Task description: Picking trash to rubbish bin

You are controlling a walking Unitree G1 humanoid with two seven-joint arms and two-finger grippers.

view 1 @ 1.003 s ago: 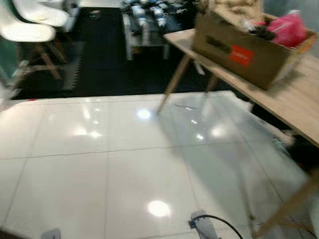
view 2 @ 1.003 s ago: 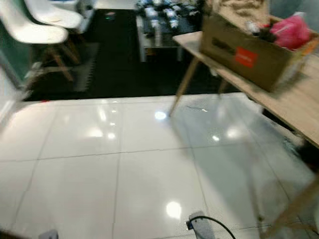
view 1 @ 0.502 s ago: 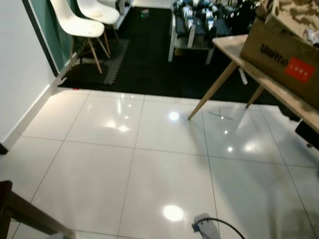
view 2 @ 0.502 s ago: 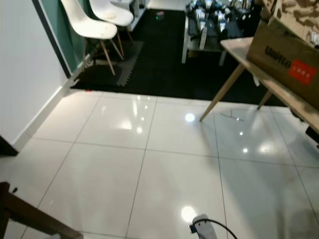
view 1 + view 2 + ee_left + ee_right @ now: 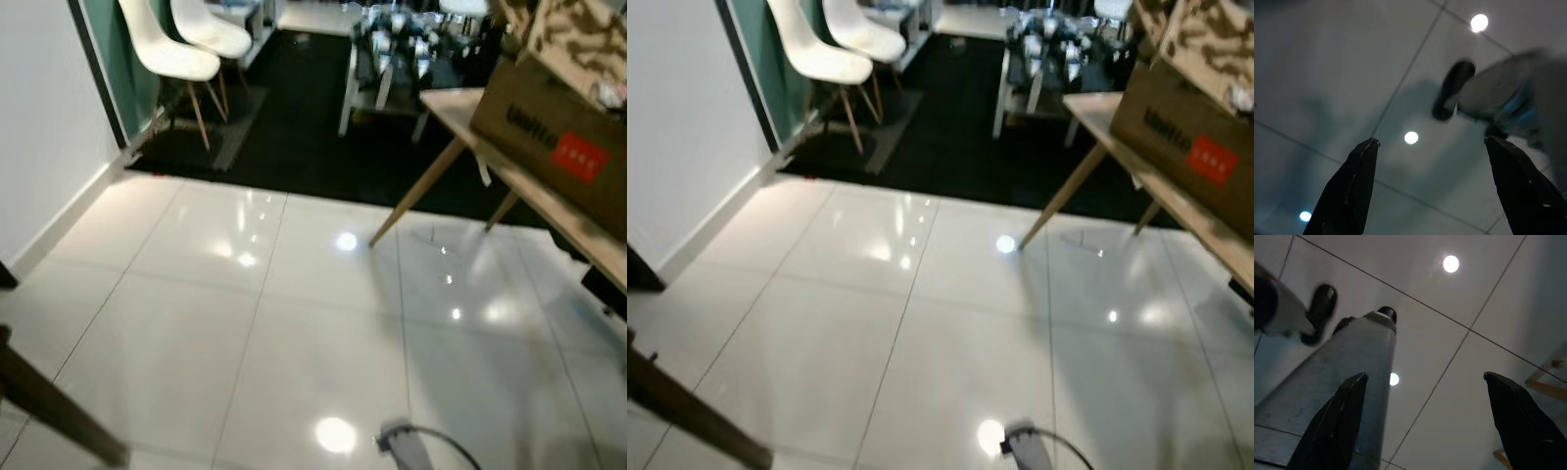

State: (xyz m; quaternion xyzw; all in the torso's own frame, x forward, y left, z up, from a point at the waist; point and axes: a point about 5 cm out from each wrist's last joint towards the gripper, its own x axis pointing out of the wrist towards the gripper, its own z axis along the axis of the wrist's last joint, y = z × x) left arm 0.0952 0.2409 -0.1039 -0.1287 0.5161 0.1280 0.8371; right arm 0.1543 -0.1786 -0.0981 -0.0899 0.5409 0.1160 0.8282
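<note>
No trash and no bin can be made out on the glossy white tiled floor (image 5: pixel 294 323). In the left wrist view my left gripper (image 5: pixel 1435 186) hangs open over the tiles, its two black fingers (image 5: pixel 1349 191) spread wide with nothing between them. In the right wrist view my right gripper (image 5: pixel 1425 421) is likewise open and empty above the floor, one finger (image 5: pixel 1332 426) beside my grey leg (image 5: pixel 1337 377). A grey part of my body with a black cable (image 5: pixel 411 450) shows at the bottom of the head views.
A wooden table (image 5: pixel 549 196) with slanted legs stands at the right, carrying a brown cardboard box (image 5: pixel 549 127). Two white chairs (image 5: pixel 186 49) sit at the back left on dark flooring (image 5: pixel 294 137). A white wall (image 5: pixel 39 127) runs along the left. A dark wooden bar (image 5: pixel 49 401) crosses the bottom left.
The camera has swung left and tipped up slightly: the table and box slid toward the right edge, the left wall came into view and the chairs slid right. The picture is sharper than a second ago.
</note>
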